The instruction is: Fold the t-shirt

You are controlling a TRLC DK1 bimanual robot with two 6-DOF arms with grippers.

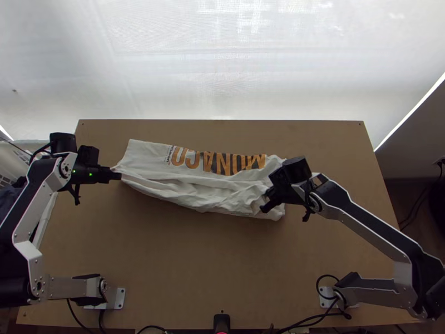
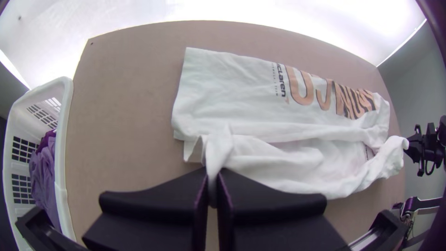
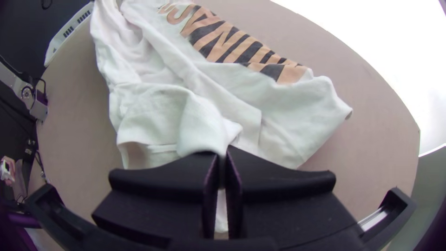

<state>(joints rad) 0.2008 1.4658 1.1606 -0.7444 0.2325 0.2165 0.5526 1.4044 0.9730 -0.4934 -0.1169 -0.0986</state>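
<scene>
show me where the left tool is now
In the top view, the left tool is left of centre, shut on the t-shirt's near left corner.

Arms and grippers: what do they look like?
Left arm and right arm: silver-grey links, black joints, white base plates, black cables near the bases. Left gripper and right gripper: wide, flat, matte black fingers. Two small green lights on the left wrist.

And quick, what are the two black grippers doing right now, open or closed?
Left black gripper: closed on one end of the white cloth T-shirt with orange-and-black letters.
Right black gripper: closed near its other end.
</scene>
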